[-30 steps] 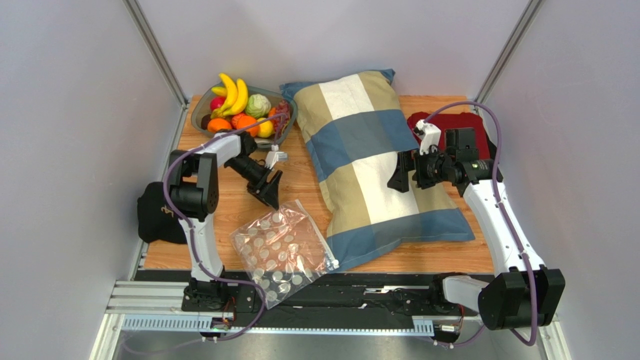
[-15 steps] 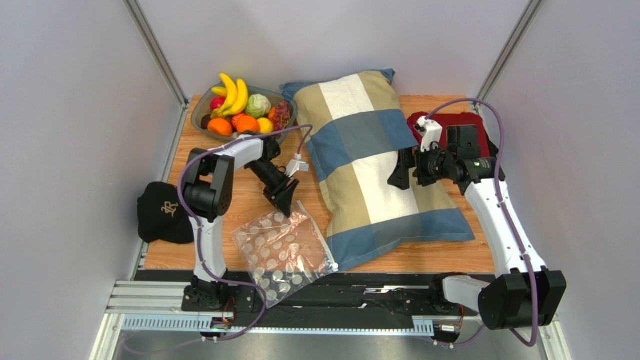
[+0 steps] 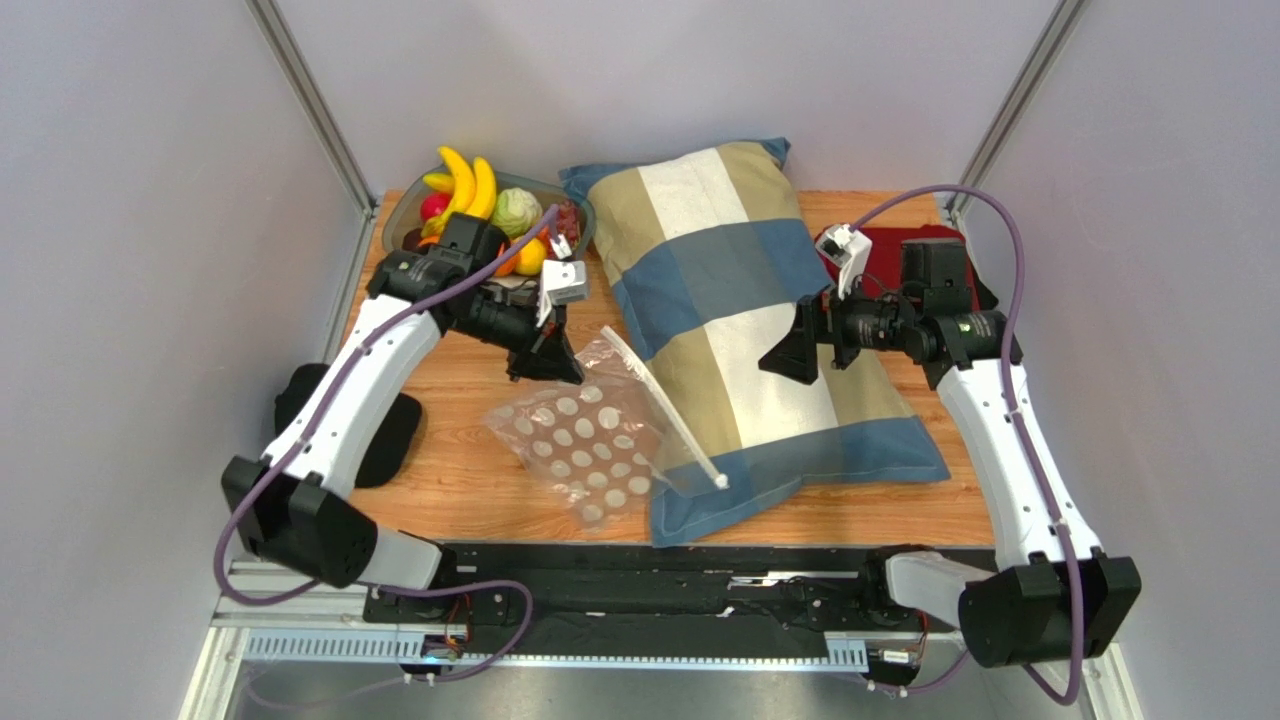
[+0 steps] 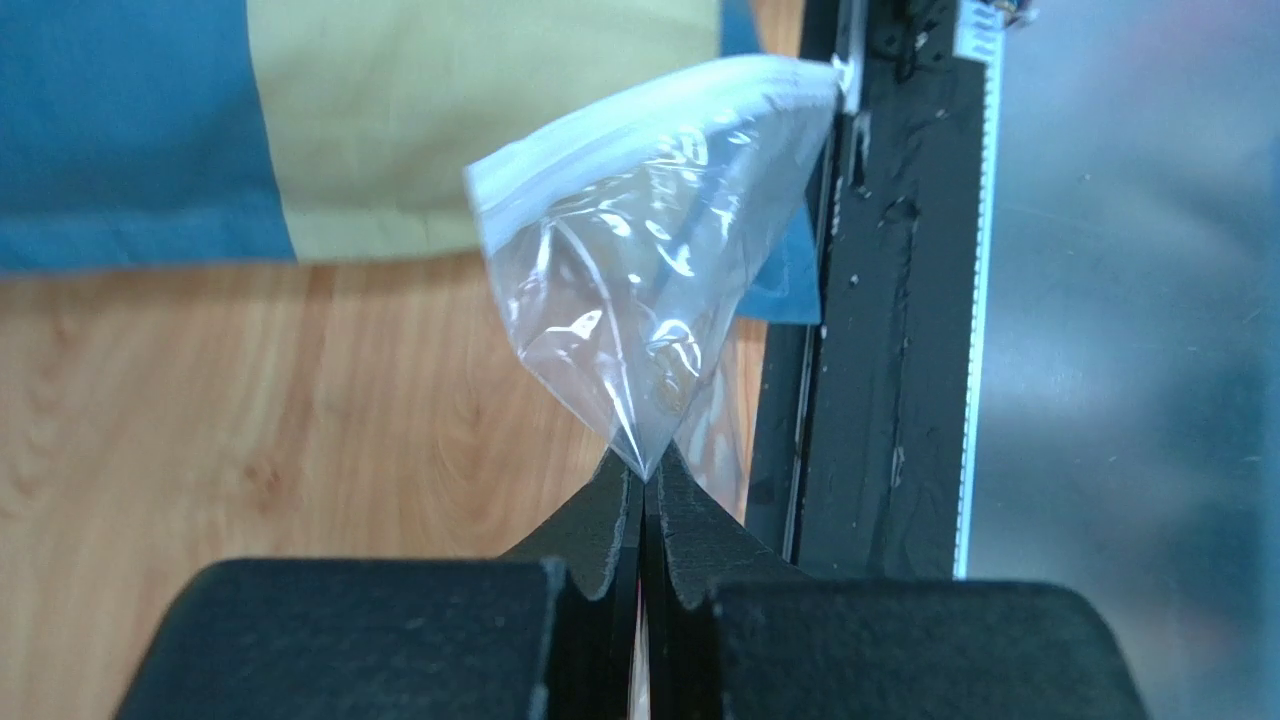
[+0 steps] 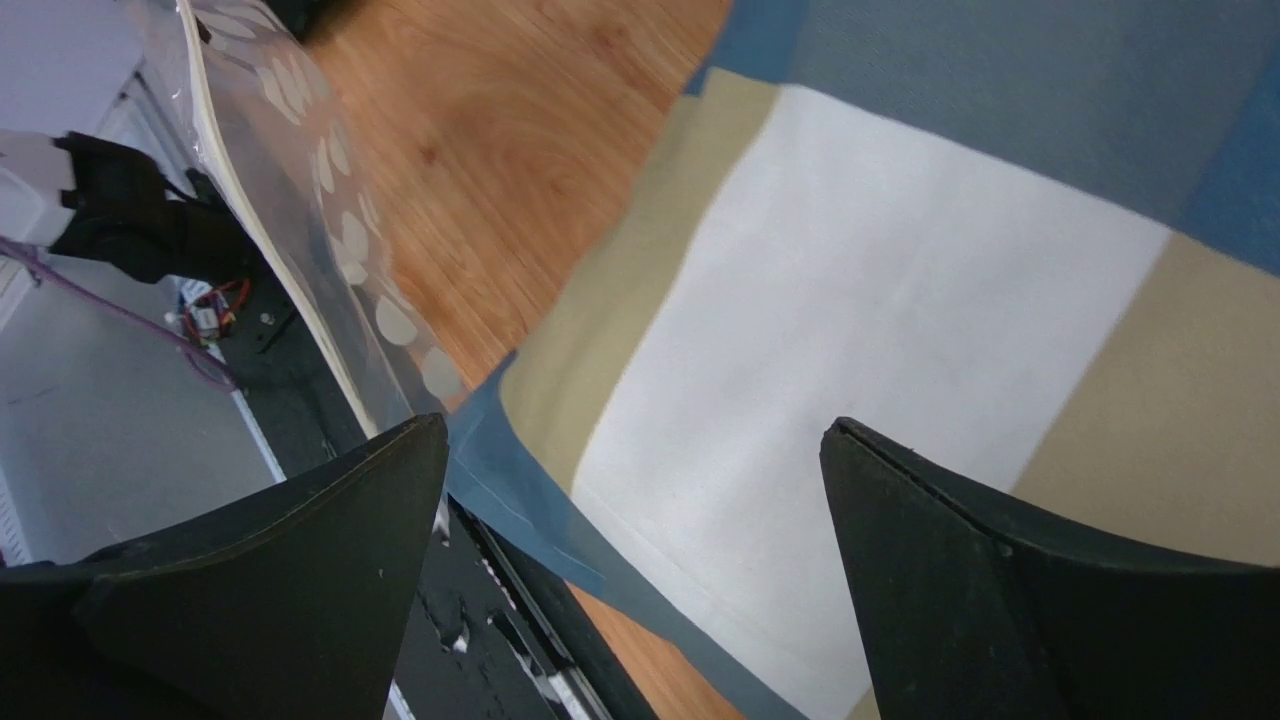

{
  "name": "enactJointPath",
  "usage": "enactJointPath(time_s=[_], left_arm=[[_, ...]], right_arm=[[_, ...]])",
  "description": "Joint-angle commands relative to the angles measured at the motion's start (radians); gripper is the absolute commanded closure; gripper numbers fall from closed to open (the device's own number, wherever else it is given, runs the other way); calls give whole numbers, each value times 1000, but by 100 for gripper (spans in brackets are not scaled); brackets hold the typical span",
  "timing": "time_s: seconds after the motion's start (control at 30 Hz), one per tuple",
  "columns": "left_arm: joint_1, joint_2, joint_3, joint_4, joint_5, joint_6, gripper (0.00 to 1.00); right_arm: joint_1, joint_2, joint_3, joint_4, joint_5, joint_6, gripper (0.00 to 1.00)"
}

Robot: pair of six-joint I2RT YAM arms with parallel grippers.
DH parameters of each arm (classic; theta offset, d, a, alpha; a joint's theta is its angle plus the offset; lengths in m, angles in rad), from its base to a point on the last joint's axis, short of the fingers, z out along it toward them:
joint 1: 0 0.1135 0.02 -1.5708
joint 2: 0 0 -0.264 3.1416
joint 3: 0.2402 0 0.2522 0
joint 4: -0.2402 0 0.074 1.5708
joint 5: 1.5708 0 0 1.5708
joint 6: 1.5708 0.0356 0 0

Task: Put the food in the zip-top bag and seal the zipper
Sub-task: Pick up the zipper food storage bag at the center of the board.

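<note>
The zip-top bag (image 3: 589,444) is clear with white dots and hangs above the wooden table, left of the pillow. One corner is raised, and my left gripper (image 3: 550,362) is shut on that corner (image 4: 646,468). The zipper (image 3: 670,420) shows as a pale strip slanting over the pillow's edge. The food stays in the grey bowl (image 3: 394,228) at the back left: bananas (image 3: 469,183), cabbage (image 3: 517,210) and a lemon (image 3: 529,255). My right gripper (image 3: 781,360) hangs open above the pillow, holding nothing (image 5: 634,435). The dotted bag (image 5: 323,210) shows at its upper left.
A large striped pillow (image 3: 721,315) fills the table's middle and right. A black cap (image 3: 394,432) lies at the left edge, partly behind my left arm. A red cloth (image 3: 887,243) with a black object under it lies at the back right. A black rail (image 4: 879,300) borders the front.
My left gripper shut on the bag's corner and pulled it up and back from the front edge. The right gripper shifted slightly and stayed open.
</note>
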Motion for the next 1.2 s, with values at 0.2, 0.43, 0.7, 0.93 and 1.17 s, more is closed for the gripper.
enactJointPath(time_s=[0.2,0.43,0.7,0.93,1.17], left_arm=[[-13,-156,8,61,251,137,100],[-36,-219,-34,154,262,107,100],[-48,-306,-133,394,205,-91,100],[-48,-338,-186,512,150,-220,100],[-48,-328,-198,606,122,-346,100]], right_arm=[[334,-270,-124,233,-96,-24,6],[483,-258,-173,247,35,-81,13],[617,-203,-165,285,52,-93,24],[663,-218,-147,333,29,49,24],[695,-175,-124,474,81,265,24]])
